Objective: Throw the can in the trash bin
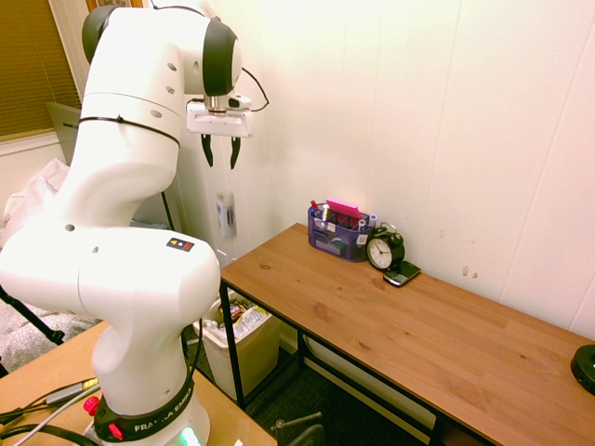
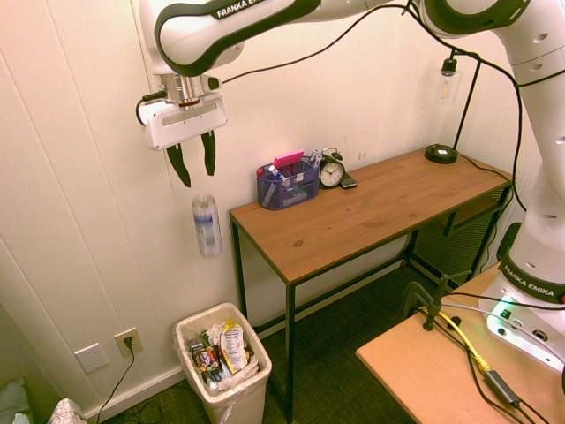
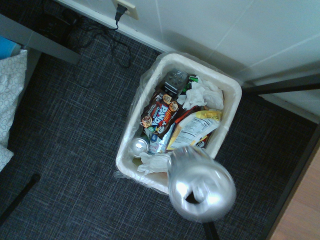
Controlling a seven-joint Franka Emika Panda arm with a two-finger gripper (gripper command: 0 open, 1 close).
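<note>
Though released, the can (image 2: 207, 227) is midair, blurred, below the claw (image 2: 192, 166), fingers apart. Release: done. Outstanding: landing in the bin (image 2: 251, 402), which stands below, beside the surface (image 2: 353, 214).

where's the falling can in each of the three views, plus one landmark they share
First exterior view: the can is in mid-air left of centre, below the open gripper.
Second exterior view: left of centre, blurred in mid-air above the trash bin.
Wrist view: below and right of centre, its top toward the camera, overlapping the bin's rim.
Shared landmark: the trash bin, with wrappers inside, shows in all three.
</note>
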